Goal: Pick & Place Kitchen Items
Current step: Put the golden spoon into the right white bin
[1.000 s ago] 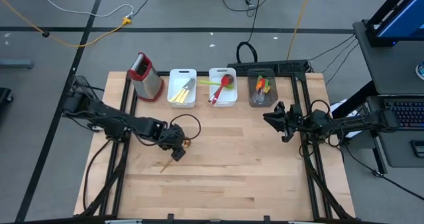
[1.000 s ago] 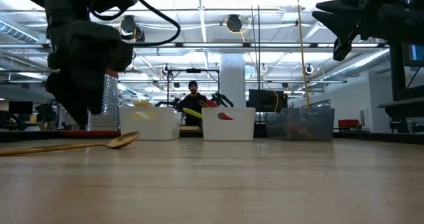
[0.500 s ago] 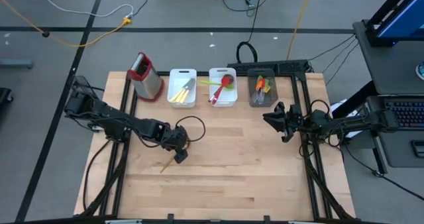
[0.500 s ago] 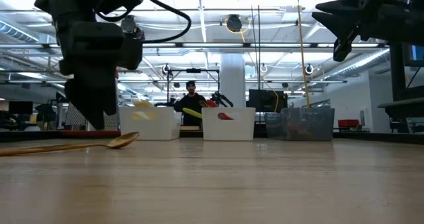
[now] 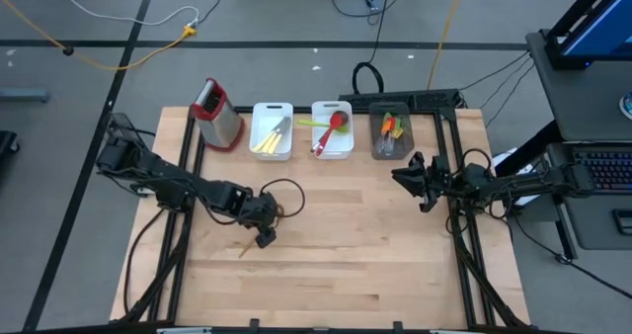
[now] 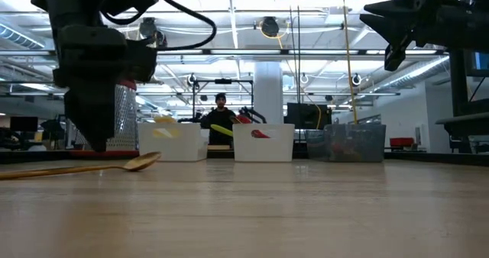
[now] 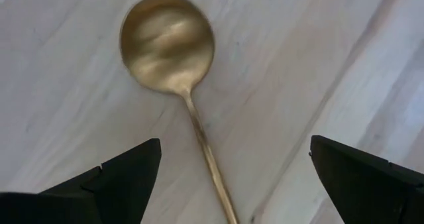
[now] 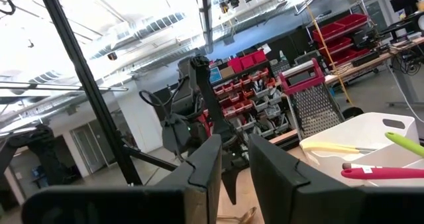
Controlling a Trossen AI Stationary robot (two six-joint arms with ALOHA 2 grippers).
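Shifted a bit since a second ago: left hand (image 5: 264,227) slid slightly toward the near edge of the table and sits lower in the low view, fingers spread wider too. Now parked right over the golden metal spoon (image 7: 173,65), fingers (image 7: 112,181) wide apart on either side of the thin handle, not touching it. Spoon lying flat on the light wooden table (image 5: 365,245), left-of-centre, bowl pointing toward the bins, handle angled off toward the near left corner. Same spoon visible in the low view (image 6: 84,166), flat on the wood with the dark left hand (image 6: 95,132) hanging just above the handle.

Further back, lined up along the far edge: steel box grater with red handle (image 5: 217,115), then a white rectangular bin (image 5: 272,131) with yellow and pale-handled utensils in it, then a second white bin (image 5: 332,129) holding a red spoon (image 5: 331,128) and a lime-green spoon (image 5: 312,122) sticking out over the rim, then a grey see-through bin (image 5: 390,134) with orange, red and green mini spatulas.

Right hand (image 5: 408,180) hovering up high near the right side of the table, well apart from everything, fingers (image 8: 205,168) narrow with only a slim gap, holding nothing.

Person (image 6: 219,113) standing way back in the room behind the bins.
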